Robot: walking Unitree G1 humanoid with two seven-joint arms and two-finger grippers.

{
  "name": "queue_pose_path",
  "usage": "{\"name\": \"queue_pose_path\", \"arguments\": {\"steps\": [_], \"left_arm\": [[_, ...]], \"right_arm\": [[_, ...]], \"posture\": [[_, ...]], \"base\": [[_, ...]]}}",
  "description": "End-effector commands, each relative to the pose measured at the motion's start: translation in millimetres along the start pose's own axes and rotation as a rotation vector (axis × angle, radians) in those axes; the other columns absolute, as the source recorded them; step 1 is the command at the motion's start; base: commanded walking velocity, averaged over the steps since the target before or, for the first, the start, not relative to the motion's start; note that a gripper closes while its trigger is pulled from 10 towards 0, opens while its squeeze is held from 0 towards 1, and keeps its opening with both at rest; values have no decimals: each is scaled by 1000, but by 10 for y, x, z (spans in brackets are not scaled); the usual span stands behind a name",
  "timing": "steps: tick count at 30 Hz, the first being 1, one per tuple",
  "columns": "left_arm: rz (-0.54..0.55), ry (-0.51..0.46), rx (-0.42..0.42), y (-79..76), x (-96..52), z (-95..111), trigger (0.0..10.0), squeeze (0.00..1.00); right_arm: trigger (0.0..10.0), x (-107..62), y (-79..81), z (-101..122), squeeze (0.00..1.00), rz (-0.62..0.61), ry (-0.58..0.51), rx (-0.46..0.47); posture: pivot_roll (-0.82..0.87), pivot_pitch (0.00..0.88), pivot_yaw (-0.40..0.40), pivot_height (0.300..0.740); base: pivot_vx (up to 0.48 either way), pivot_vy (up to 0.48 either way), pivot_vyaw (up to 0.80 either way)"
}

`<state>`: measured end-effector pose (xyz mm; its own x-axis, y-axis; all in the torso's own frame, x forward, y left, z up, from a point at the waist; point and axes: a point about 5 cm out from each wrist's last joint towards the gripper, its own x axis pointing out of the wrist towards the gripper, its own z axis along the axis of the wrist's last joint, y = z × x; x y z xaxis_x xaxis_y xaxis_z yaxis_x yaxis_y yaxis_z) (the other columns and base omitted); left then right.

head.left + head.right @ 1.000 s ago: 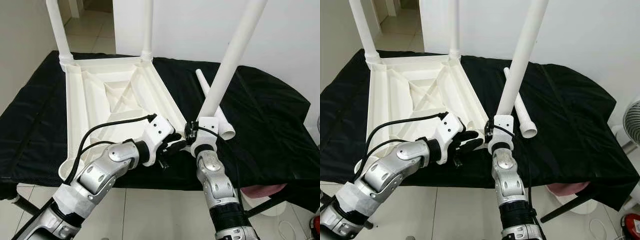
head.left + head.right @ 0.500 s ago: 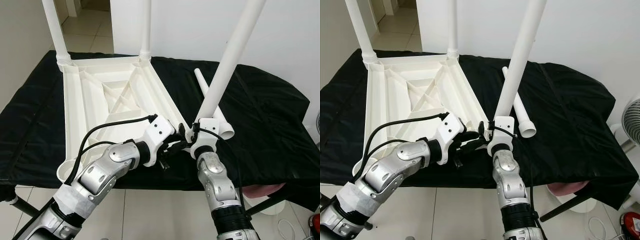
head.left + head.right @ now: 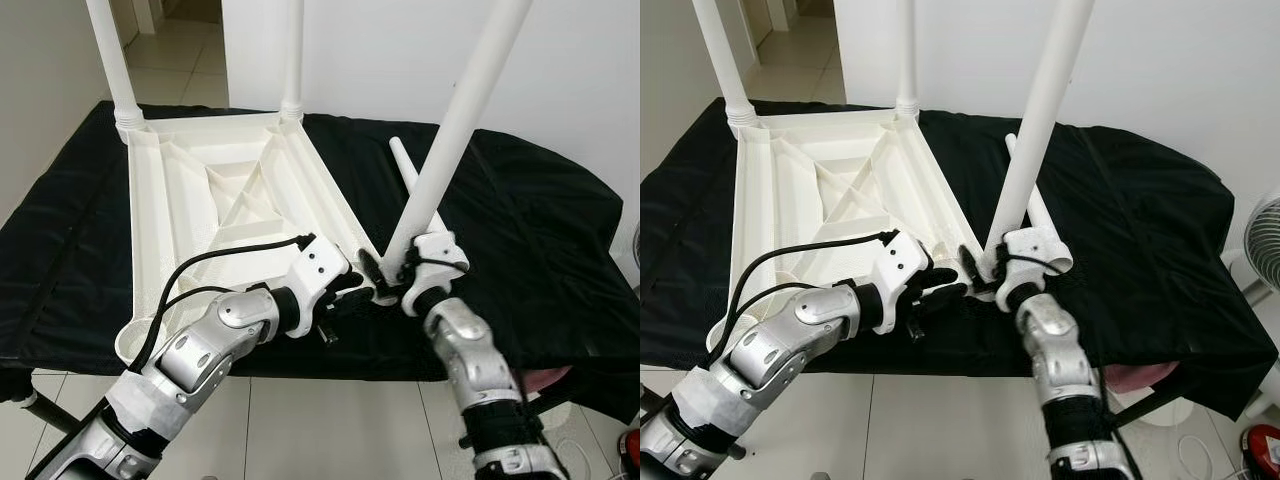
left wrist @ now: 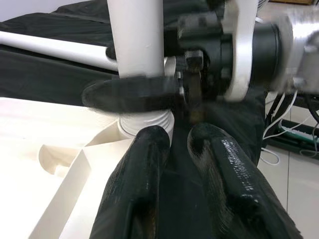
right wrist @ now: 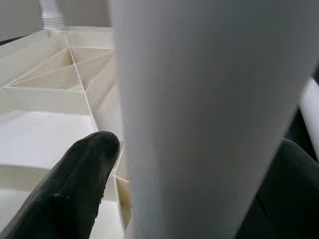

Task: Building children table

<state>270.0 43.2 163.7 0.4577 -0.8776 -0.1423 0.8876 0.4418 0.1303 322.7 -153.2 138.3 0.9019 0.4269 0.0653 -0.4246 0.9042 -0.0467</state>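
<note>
I see a work surface draped in a black cloth [image 3: 540, 230]. The inverted white tabletop [image 3: 215, 215] lies directly on it, and a loose white leg [image 3: 1040, 225] lies just beside the tabletop.

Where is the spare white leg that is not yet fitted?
The loose white leg lies on the black cloth, right of the upturned table frame, just behind the leg held by the right gripper.

We see bright, even indoor light and soft shadows in sharp head views. The white table leg [image 5: 199, 119] blurs close up, and the left gripper's fingers [image 4: 144, 189] look soft.
</note>
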Motion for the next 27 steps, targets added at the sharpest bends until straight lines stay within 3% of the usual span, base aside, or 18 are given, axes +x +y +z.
{"name": "queue_pose_path", "arguments": {"steps": [1, 3, 8, 15, 16, 19, 20, 21, 27], "left_arm": [[-170, 5, -4, -78, -15, 6, 10000, 0], [-170, 5, -4, -78, -15, 6, 10000, 0], [-165, 10, 2, -56, -31, 14, 10000, 0], [-169, 10, 4, -58, -31, 22, 10000, 0], [-171, 10, 6, -56, -31, 27, 10000, 0], [-171, 10, 6, -56, -31, 27, 10000, 0], [-171, 11, 6, -52, -30, 30, 10000, 0], [-173, 12, 7, -54, -31, 32, 10000, 0], [-173, 12, 7, -55, -34, 34, 10000, 0]], "right_arm": [[10000, -3, -21, -29, 0, 54, 1, 7], [10000, -3, -21, -29, 0, 54, 1, 7], [10000, 11, -84, -109, 0, 200, 61, -50], [10000, 26, -77, -154, 0, 264, 91, -59], [6706, 43, -78, -168, 0, 291, 103, -77], [6706, 43, -78, -168, 0, 291, 103, -77], [4745, 60, -80, -176, 0, 317, 110, -80], [588, 73, -77, -183, 0, 338, 114, -83], [0, 61, -81, -226, 0, 353, 125, -78]], "posture": [[-23, 0, -70, 740], [-23, 0, -70, 740], [-20, 0, -62, 740], [-18, 0, -59, 740], [-15, 0, -55, 740], [-15, 0, -55, 740], [-15, 0, -55, 740], [-14, 0, -54, 740], [-13, 0, -55, 740]], "base": [[0, 0, 0], [0, 0, 0], [0, 0, 0], [0, 0, 0], [0, 0, 0], [0, 0, 0], [0, 0, 0], [0, 0, 0], [0, 0, 0]]}}
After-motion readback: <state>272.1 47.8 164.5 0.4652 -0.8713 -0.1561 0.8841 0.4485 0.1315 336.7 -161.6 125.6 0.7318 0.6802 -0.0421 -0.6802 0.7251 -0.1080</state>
